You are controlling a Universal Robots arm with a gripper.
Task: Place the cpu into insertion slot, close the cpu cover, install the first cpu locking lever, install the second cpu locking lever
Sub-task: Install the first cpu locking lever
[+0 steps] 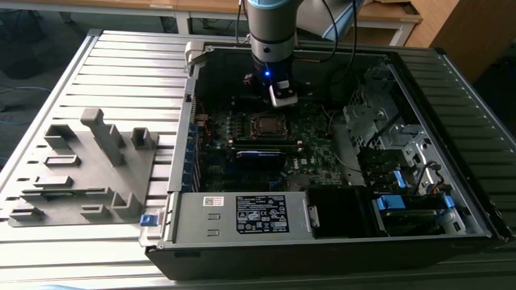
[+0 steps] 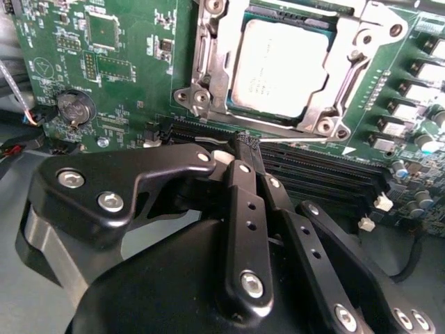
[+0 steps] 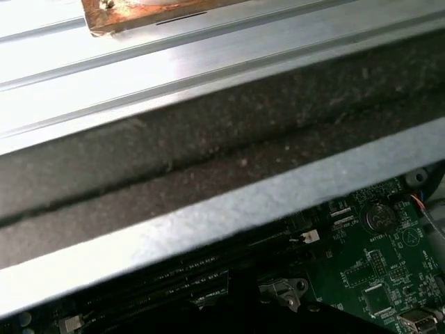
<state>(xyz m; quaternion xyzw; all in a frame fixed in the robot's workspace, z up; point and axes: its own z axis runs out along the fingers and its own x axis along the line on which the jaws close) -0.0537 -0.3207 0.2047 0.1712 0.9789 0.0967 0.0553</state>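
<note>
In the second wrist view the cpu (image 2: 278, 66), a flat square chip with a dull grey top, lies in the insertion slot (image 1: 266, 124) on the green motherboard. The silver cpu cover (image 2: 208, 66) lies flat around it as a frame with a big window. A thin metal bar (image 2: 306, 137) runs along the socket edge nearest my gripper. My black gripper (image 2: 248, 142) is shut, its fingertips pressed together with nothing between them, just beside that edge and over the memory slots. In the exterior view the gripper (image 1: 278, 98) hangs inside the open case, just behind the socket.
Black memory slots (image 2: 327, 167) lie between gripper and socket, and a coin battery (image 2: 73, 106) sits off to one side. A labelled metal box (image 1: 262, 214) fills the case front, drive bays (image 1: 403, 199) the exterior view's right. A grey fixture (image 1: 89, 169) stands at its left. The case wall (image 3: 208, 209) is close.
</note>
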